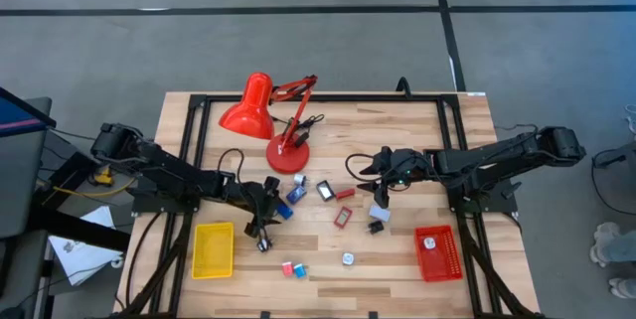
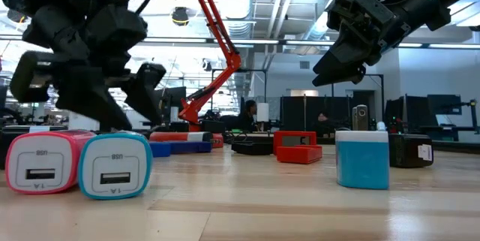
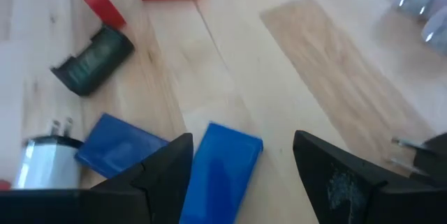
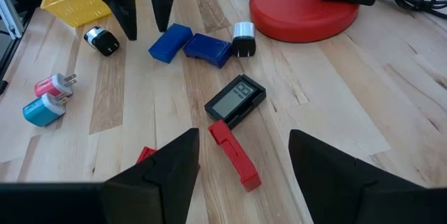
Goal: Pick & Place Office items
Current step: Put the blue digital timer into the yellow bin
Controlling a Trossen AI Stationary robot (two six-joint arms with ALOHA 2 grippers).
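Small office items lie scattered on the wooden table [image 1: 417, 130]. My left gripper [image 1: 265, 216] is open, low over a blue block [image 3: 220, 168] that lies flat between its fingers, nearer one of them, with a second blue block [image 3: 119, 148] beside it. My right gripper [image 1: 382, 182] is open and empty above the table, and its wrist view looks down on a red bar [image 4: 234, 155] and a black display unit [image 4: 236, 100]. A pink charger [image 2: 41, 162] and a light blue charger [image 2: 114, 164] stand side by side near the front edge.
A yellow tray [image 1: 213, 249] sits at the front left. A red tray [image 1: 437, 254] at the front right holds a white item [image 1: 429, 242]. A red desk lamp [image 1: 286, 155] stands at the back centre. A blue-and-white charger [image 1: 380, 213] and black plugs [image 1: 376, 228] lie between the arms.
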